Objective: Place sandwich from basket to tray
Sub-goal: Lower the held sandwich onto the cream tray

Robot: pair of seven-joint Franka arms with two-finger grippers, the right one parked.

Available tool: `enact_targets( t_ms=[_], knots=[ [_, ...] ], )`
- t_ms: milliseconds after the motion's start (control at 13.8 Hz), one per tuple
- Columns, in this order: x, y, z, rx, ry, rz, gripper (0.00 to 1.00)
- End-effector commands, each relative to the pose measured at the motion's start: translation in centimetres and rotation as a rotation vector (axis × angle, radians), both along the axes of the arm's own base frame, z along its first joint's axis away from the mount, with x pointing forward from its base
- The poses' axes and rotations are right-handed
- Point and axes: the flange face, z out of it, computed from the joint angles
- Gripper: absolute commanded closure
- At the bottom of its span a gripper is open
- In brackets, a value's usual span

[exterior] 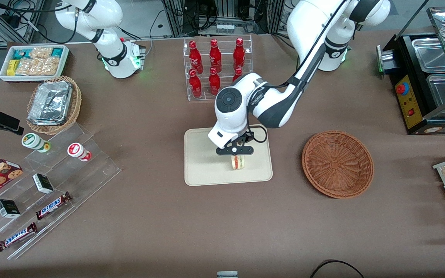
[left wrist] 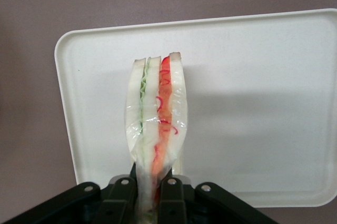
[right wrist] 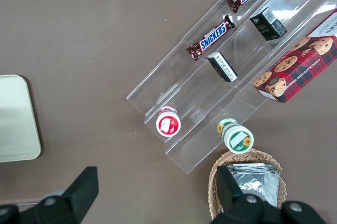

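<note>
You have the gripper (exterior: 235, 151) over the tray (exterior: 203, 170), fingers (left wrist: 171, 192) pinching the sandwich (left wrist: 157, 113) upright for set-down; the basket (exterior: 337, 163) sits empty.

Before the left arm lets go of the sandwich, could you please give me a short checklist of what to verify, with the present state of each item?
1. Black two-finger gripper shut on the white triangular sandwich wedge: ok.
2. Sandwich above the flat cream-beige plastic tray, not over bare table: ok.
3. Sandwich resting on the tray surface: cannot tell.
4. Tray free of other items where it shows: ok.
5. Round reddish-brown wicker basket empty: ok.
6. Red bottles in the clear rack apart from the gripper: ok.
</note>
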Motion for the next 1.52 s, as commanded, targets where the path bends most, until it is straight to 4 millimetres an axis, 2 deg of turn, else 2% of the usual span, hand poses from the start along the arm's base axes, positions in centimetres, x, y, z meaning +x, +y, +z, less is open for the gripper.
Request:
enact_targets(
  t_ms=[0,145,362,434,507,796,868,941,1013,1158,1303,1447],
  knots=[
    [-0.5,-1.5,-0.9,0.007,-0.024,0.000,1.00],
    [-0.3,-2.1,-1.3,-0.030,-0.055,0.019,1.00],
    [-0.2,-2.4,-3.0,-0.035,-0.061,0.036,1.00],
    [-0.7,-3.0,-3.6,-0.028,-0.064,0.021,1.00],
    [-2.2,-4.4,-4.2,-0.017,-0.072,-0.007,1.00],
    [-2.5,-5.0,-6.2,-0.032,-0.082,-0.001,1.00],
    [-2.5,-4.9,-6.4,-0.030,-0.080,-0.001,0.80],
    [-2.5,-4.9,-6.4,-0.029,-0.079,-0.003,0.28],
    [-2.5,-4.9,-6.2,-0.032,-0.080,-0.005,0.01],
    [-2.1,-4.7,-5.5,-0.035,-0.085,0.004,0.00],
    [-2.0,-4.8,-3.8,-0.042,-0.098,0.007,0.00],
    [-2.2,-4.2,0.1,-0.023,-0.092,0.024,0.00]
  ],
)
